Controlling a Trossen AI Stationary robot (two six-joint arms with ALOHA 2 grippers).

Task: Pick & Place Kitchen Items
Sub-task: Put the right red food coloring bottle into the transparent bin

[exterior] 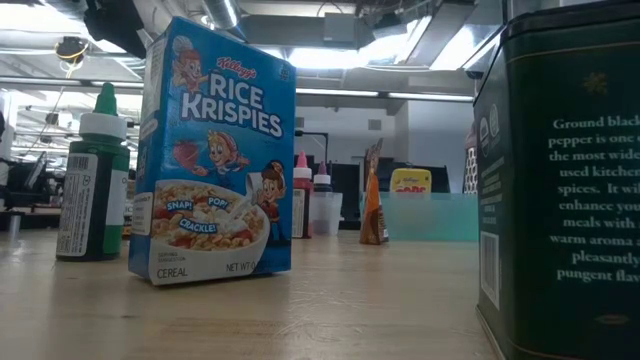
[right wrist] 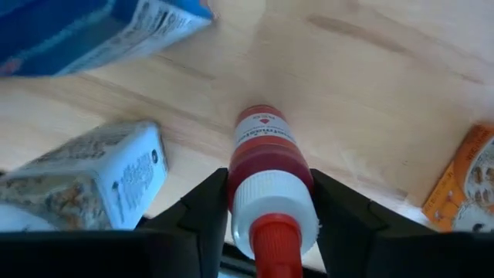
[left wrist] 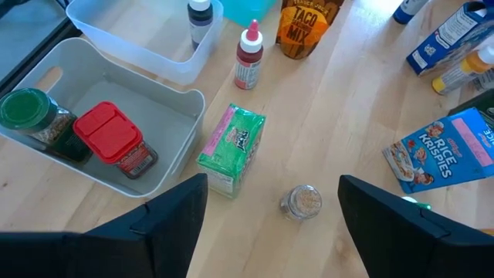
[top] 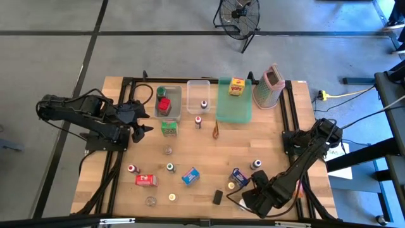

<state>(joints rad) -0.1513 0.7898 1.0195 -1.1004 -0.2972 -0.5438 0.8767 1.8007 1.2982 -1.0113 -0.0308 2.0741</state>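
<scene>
The right claw [right wrist: 266, 224] had closed on a small red-capped bottle [right wrist: 266, 166] for lifting off the counter [top: 209, 158]. The left claw [left wrist: 270, 224] hovered wide open and empty near the bins.

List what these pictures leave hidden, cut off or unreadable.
- Right gripper: in the high view its own arm hides the red bottle it grips.
- Black pepper tin: cut off by the low view's right edge.
- Small jars near the front edge: too small in the high view to tell contents.
- Blue box: cut off by the right wrist view's edge.
</scene>
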